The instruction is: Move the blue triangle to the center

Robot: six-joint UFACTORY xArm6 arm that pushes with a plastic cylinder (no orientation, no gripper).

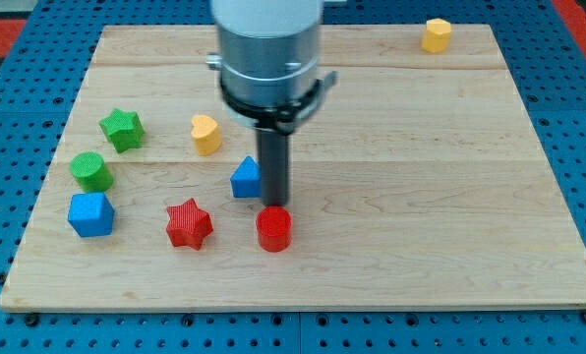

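Note:
The blue triangle lies on the wooden board, a little left of the board's middle. My tip is down on the board right beside the triangle's right side, touching or nearly touching it. The red cylinder stands just below my tip. The arm's grey body hangs over the board's top middle and hides the board behind it.
A yellow heart lies up and left of the triangle. A red star lies to its lower left. A green star, a green cylinder and a blue cube sit at the left. A yellow hexagon is at the top right.

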